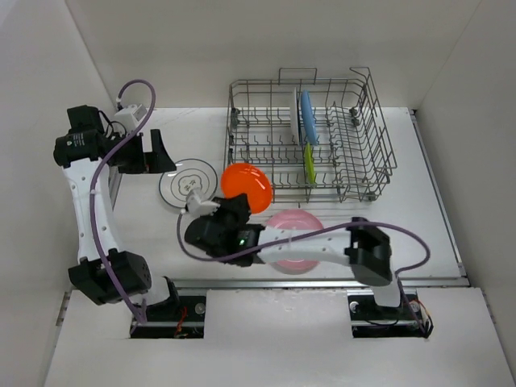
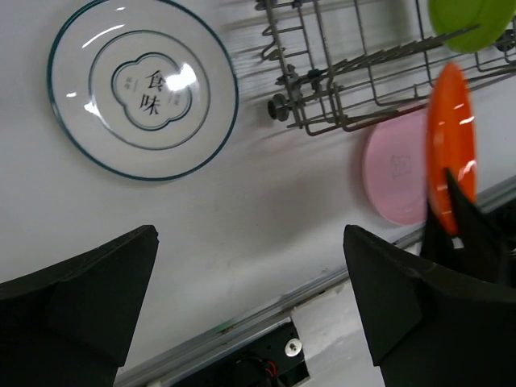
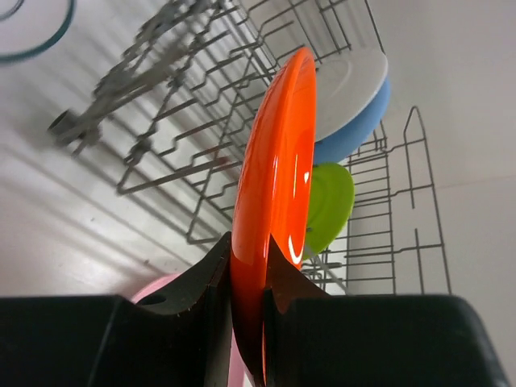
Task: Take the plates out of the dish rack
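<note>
Now, left tool (image 1: 149, 153): fingers spread apart with nothing between them; middle left of the overhead frame, above the tabletop (image 1: 419, 201).
Patterned plate (image 1: 187, 181): white with a dark rim, flat on the tabletop just right of the left tool; already out of the rack.
Right tool (image 3: 246, 266): clamped on the lower edge of the orange plate (image 1: 246, 185), centre of frame, just outside the rack's near-left corner; plate seen edge-on from the right wrist.
Pink plate (image 1: 294, 222): flat on the tabletop, lower centre, partly hidden under the right arm.
Dish rack (image 1: 258, 157): upper right of centre; white plate (image 1: 295, 117) and light blue plate (image 1: 308, 117) upright side by side at the back, lime green plate (image 1: 309, 164) upright nearer the front.
Progress: two set down, one in hand, three left to pull, judging by positions.
Risk, slip: narrow grip on a glossy rim; tilting it to lie flat could let the plate pivot or drop.
Risk, collision: near the rack wire and both set-down plates; a careless lowering could clip the corner or land on a neighbour's rim.
Risk, release: opening before flat contact likely to send it rolling.
</note>
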Robot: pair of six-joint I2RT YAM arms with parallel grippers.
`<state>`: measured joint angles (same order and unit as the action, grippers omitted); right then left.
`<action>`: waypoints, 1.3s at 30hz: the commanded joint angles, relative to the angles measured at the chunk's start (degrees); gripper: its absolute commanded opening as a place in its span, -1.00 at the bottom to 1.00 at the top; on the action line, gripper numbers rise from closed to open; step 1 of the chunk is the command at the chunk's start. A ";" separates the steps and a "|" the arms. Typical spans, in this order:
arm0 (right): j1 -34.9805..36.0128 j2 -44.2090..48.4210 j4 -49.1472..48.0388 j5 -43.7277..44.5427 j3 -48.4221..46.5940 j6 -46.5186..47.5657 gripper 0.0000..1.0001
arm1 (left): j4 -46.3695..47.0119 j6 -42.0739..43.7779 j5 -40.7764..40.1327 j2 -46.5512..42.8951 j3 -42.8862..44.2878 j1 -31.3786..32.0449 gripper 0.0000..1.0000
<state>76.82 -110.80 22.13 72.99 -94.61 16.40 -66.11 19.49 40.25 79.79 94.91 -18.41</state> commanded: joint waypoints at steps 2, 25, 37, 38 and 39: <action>3.42 -3.53 -9.74 11.30 -4.17 6.62 -1.00 | -1.92 1.34 7.20 1.24 4.40 4.07 0.99; 9.05 -14.00 -8.68 13.05 -10.07 6.10 -1.00 | -11.40 9.78 1.06 10.04 -0.70 25.71 0.25; 9.58 -11.81 -8.16 14.81 -10.07 6.10 -1.00 | -15.18 12.32 2.99 11.35 -0.79 26.24 -0.78; 9.58 -11.80 -8.16 14.81 -10.07 6.10 -1.00 | -15.89 12.33 3.60 11.35 -0.78 26.24 -0.91; 9.58 -11.80 -8.16 14.81 -10.59 6.10 -1.00 | -15.90 12.94 3.61 11.35 -0.78 26.24 -1.00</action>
<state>85.95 -124.60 16.21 83.48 -102.17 22.76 -75.92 27.99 42.15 90.85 93.41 7.73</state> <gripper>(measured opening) 0.201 0.052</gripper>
